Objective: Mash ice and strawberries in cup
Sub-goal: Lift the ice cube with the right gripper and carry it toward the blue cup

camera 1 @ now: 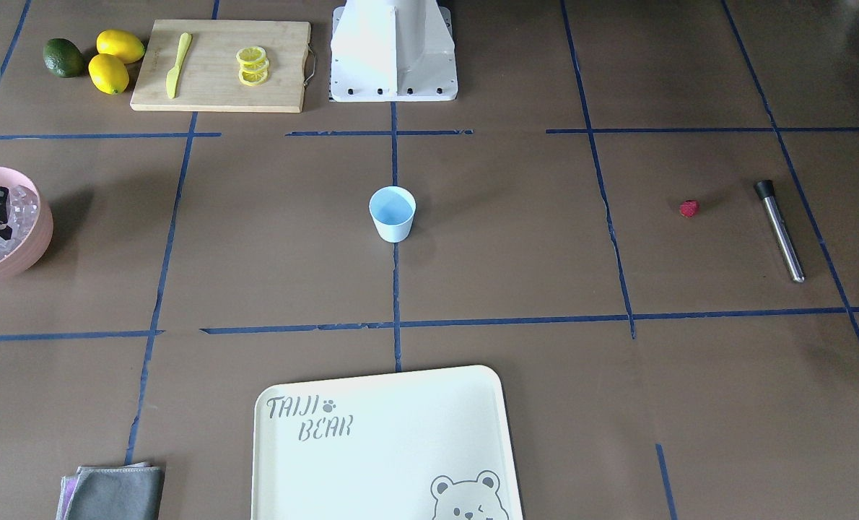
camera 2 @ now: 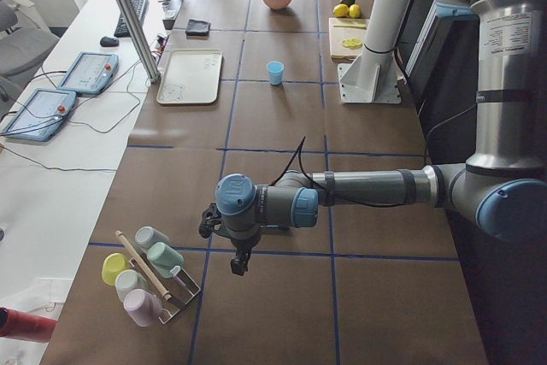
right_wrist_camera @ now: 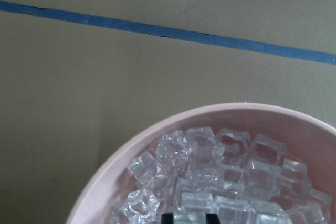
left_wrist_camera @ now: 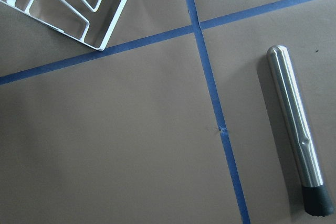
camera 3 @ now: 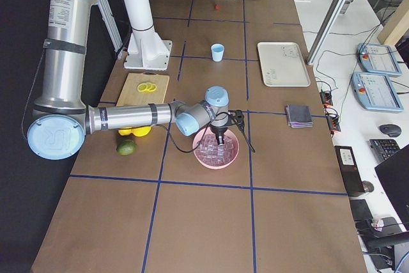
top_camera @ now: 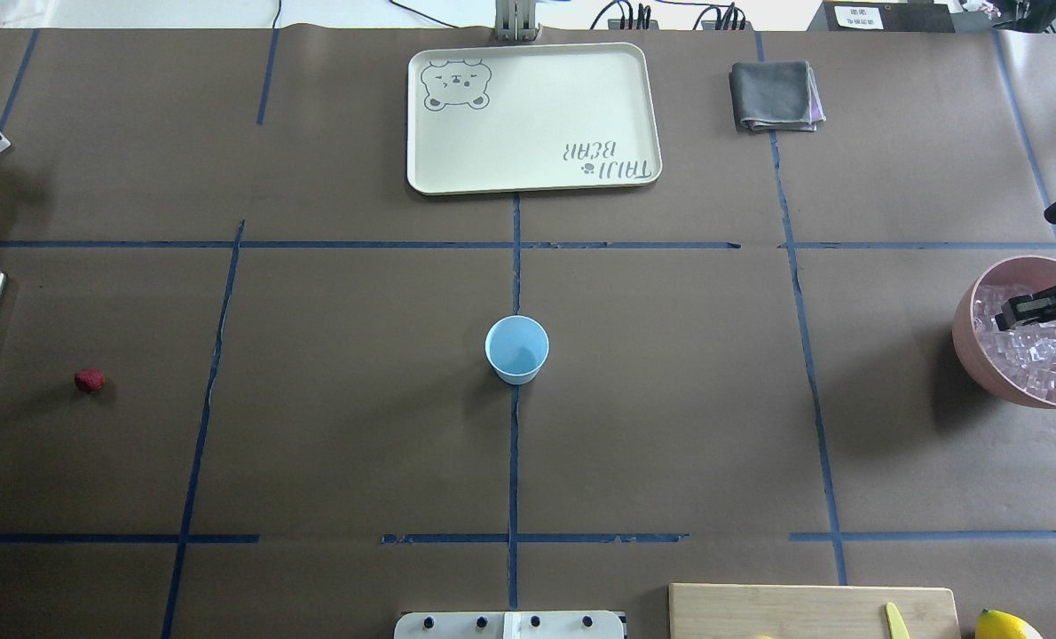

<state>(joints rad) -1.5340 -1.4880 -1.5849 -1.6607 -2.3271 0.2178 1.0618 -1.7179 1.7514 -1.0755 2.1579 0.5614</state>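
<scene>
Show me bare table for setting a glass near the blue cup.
Bare brown paper: between the small light-blue cup and the tiny red strawberry, and between cup and pink ice-filled bowl. Crowded: that bowl, where the right gripper hangs.

"TAIJI BEAR" is read in grey on the cream tray (camera 1: 400, 448), set on two lines, with a small paw print (camera 1: 329, 406) stamped beside "TAIJI". In the overhead view the same lettering is seen upside down. A white label (top_camera: 856, 16) is spotted beyond the worktop (top_camera: 315, 399); its print cannot be made out.
</scene>
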